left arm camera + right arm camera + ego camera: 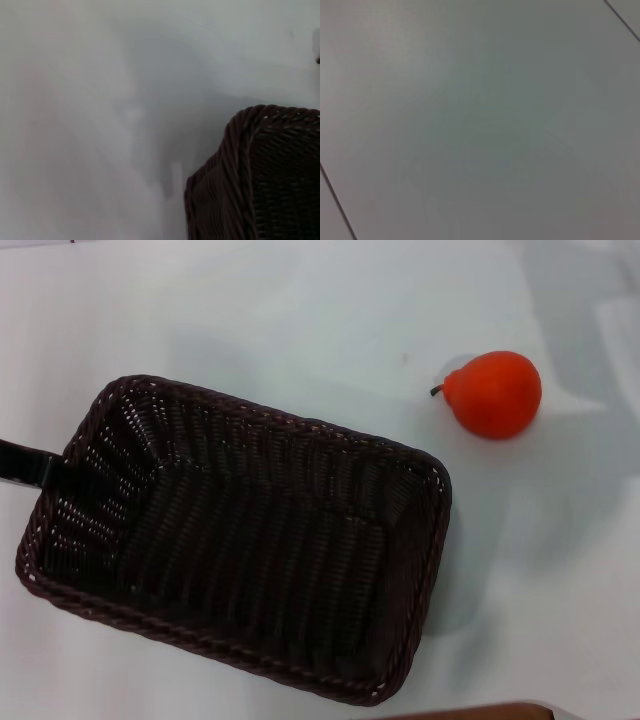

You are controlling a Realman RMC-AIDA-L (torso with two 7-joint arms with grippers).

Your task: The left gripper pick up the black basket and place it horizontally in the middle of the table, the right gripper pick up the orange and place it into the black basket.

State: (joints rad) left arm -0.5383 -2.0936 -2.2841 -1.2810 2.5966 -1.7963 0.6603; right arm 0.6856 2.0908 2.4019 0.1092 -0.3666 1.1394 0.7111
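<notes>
The basket [240, 540] is lying on the white bench [300, 310], filling the lower left and middle of the head view. Its long axis is running at a slant, from the upper left down toward the lower right, so it is not sitting square to the view. Its opening is facing up and nothing is lying inside it.

The left pincer [22, 464] is showing only as a black bar coming in from the left edge of the head view and meeting the rim of the basket at its left short end. Whether it is gripping that rim or only touching it, I cannot tell, and I cannot tell how far it is open. The left wrist view is looking past one braided corner of the basket [260, 175] onto bare bench [100, 100]; none of the pincer's own fingers are appearing there.

The orange [494, 393] is resting on the bench beyond the right end of the basket, near it but apart from it, with its narrow stem end pointing left.

The right pincer is not appearing in any view. The right wrist view is showing only a plain pale surface [480, 120] crossed by thin dark lines at two corners.
</notes>
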